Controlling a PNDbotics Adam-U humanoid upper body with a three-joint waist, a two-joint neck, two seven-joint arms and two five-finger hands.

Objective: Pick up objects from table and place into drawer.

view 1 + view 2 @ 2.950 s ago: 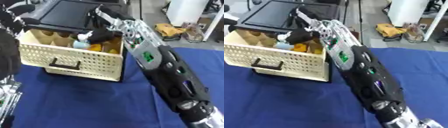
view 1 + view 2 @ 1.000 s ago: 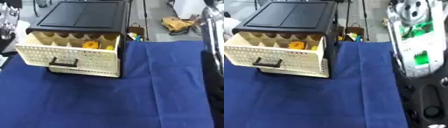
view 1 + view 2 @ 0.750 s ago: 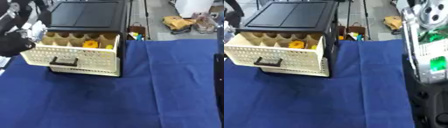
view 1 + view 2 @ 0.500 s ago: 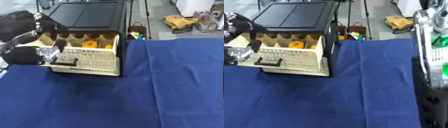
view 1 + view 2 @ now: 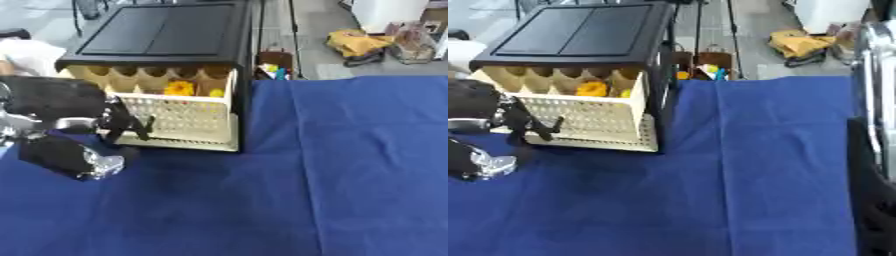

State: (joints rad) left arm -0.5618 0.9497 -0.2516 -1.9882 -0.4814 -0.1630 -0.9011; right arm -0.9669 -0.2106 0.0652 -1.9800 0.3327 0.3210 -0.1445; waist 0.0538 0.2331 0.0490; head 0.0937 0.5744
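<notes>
Drawer [image 5: 188, 117]: pulled out, yellow items [image 5: 181, 88] inside.
Table cloth [image 5: 350, 165]: no objects visible.
Left hand [image 5: 122, 122]: at the drawer front; fingers unclear.
Remaining: likely closing.

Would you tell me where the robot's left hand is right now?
In the left eye view, the left robot hand is at the left, against the cream drawer's front face.

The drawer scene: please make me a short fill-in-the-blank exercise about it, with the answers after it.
1. The table is covered with a ___ cloth.
2. The cream drawer stands partly ___.
3. The cabinet that holds it is ___ in colour.
4. The robot's ___ hand is at the drawer's front.

Answers: blue; open; black; left
</notes>
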